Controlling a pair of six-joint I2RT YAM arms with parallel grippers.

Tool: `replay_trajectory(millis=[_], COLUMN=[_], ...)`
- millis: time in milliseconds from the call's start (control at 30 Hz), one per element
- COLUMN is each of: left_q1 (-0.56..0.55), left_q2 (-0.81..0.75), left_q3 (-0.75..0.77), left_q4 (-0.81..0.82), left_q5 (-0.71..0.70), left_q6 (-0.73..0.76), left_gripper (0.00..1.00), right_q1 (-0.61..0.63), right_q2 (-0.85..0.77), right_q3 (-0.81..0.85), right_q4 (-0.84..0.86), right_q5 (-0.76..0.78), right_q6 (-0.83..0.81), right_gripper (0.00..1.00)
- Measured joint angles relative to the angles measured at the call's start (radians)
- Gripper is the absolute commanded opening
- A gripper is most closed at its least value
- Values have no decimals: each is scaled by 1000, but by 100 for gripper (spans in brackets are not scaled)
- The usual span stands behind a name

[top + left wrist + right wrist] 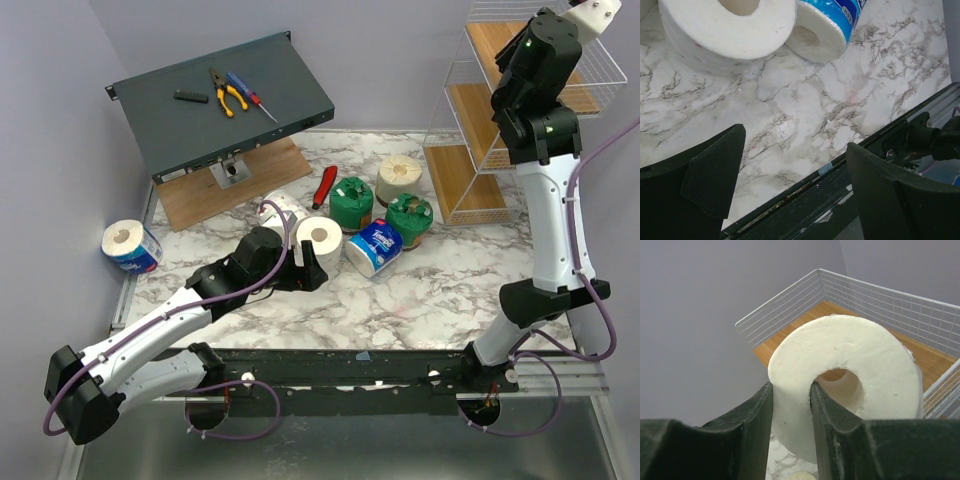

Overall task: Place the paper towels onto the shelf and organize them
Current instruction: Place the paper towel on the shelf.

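Where the held roll [850, 355] hangs: high at the back right, over the top tier [790, 310] of the shelf [455, 175].
Right gripper [790, 392]: clamped on the held roll's wall, one finger outside and the other seemingly just inside the core.
Roll axis: runs roughly along the fingers, flat end facing the wrist camera.
Key relation: the top tier's wood floor lies beyond and below the roll, wire sides around it; by my reading, lowering and letting go is what comes next.
Nearer arm: the right one is at the shelf; the left is well away from it.
Left gripper [795, 145]: jaws wide apart, holding nothing, low over the table [440, 290].
Next candidate: a white roll [320, 235] sits just ahead of the left gripper, on its flat end, with a blue roll [375, 245] lying on its side beside it.
Other rolls on the table: two green rolls [352, 200], a cream roll [398, 178], a second white one and a second blue one at far left.
Shelf contents: no roll seen on the tiers, though the right arm hides part of them.
Not task items: red tool [325, 185]; grey box [290, 75] with hand tools on it.
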Motion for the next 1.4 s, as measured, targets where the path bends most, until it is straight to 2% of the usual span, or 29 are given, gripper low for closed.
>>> replay_trajectory(millis=[200,300,400,900,1400], left_q1=[0,0,0,0,2], left_q2=[0,0,1,5,12], left_q3=[0,0,0,0,16], left_q4=[0,0,0,-10,-30], left_q5=[3,3,4,4,4], left_q6=[0,0,0,1,3], left_gripper=[86,86,86,86,86], right_q1=[-9,-17,-23,-56,-60], right_q2=[8,8,8,65,109], right_q3=[0,0,0,69,131], right_q4=[5,5,5,15,37], right_q5=[0,-1,-2,-34,-84], right_q6=[15,19,24,66,119], right_gripper=[52,63,69,82,85])
